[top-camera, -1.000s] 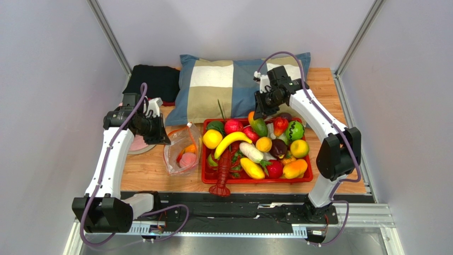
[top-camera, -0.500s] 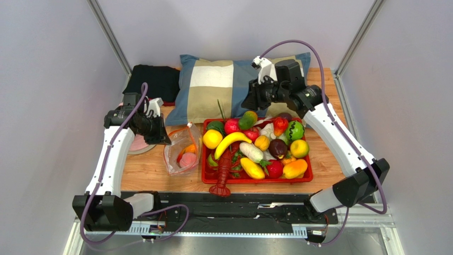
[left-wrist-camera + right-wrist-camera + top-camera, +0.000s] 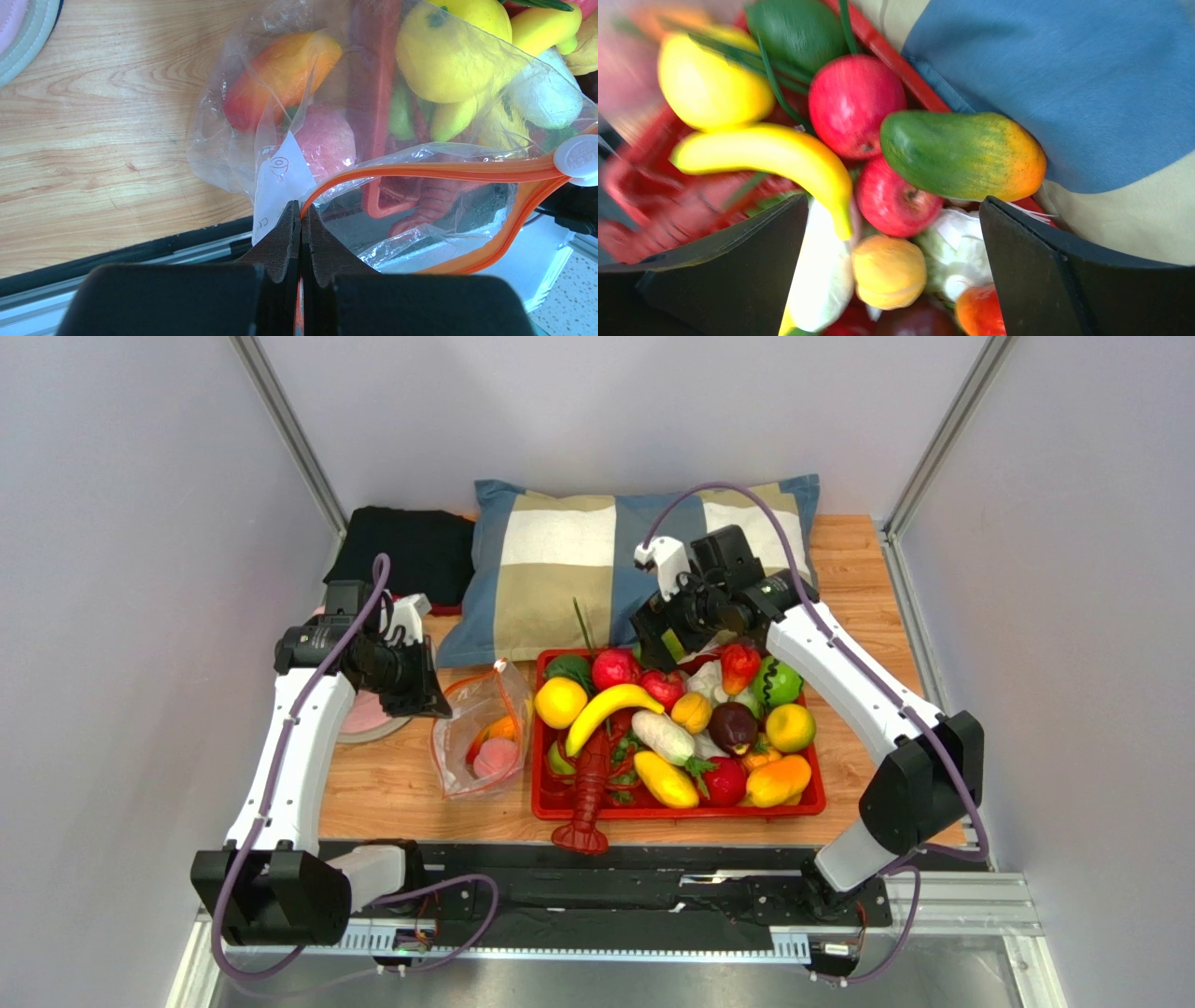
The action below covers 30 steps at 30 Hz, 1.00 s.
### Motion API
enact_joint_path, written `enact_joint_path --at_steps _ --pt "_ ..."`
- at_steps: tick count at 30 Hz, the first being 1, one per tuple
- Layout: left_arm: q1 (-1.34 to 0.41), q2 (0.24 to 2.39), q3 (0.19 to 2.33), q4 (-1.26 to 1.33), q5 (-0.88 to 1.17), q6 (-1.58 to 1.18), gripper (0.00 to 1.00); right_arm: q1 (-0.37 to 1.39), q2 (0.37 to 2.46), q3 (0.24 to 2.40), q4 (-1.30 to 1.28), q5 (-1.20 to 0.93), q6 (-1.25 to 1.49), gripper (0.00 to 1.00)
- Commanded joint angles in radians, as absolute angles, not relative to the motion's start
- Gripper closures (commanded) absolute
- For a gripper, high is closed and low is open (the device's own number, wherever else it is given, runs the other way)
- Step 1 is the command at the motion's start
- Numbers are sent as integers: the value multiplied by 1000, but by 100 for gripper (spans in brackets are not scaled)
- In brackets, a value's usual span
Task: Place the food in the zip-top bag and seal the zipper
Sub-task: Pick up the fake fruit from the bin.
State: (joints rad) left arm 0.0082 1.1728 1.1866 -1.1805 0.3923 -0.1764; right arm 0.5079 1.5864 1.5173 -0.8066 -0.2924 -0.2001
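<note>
The bag (image 3: 231,150) is clamped at its zipper (image 3: 421,171) end by the left gripper (image 3: 302,234); the right gripper (image 3: 894,203) is spread wide over the mango (image 3: 962,155) (tray (image 3: 896,59) blurred leftward).

wooden table (image 3: 379,791) carries a red tray (image 3: 786,812) right of centre. checked blue/beige pillow (image 3: 617,560) lies along the far edge, its front just behind the tray. black cloth (image 3: 407,546) is bunched at the far left, right beside the pillow. pink hat (image 3: 368,717) sits well left of the tray, grey-rimmed, partly hidden.
</note>
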Motion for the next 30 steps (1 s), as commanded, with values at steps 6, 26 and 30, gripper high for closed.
enact_joint_path --at_steps 6,26,30 --pt "6 1158 1201 -1178 413 -169 100 502 1480 1333 -626 -411 -898 0" --pt "8 1137 1164 -1172 416 -172 100 494 1697 1354 -563 -400 -1278 2" --pt "8 1147 1180 -1177 413 -166 100 495 1723 1364 -566 -402 -1288 6"
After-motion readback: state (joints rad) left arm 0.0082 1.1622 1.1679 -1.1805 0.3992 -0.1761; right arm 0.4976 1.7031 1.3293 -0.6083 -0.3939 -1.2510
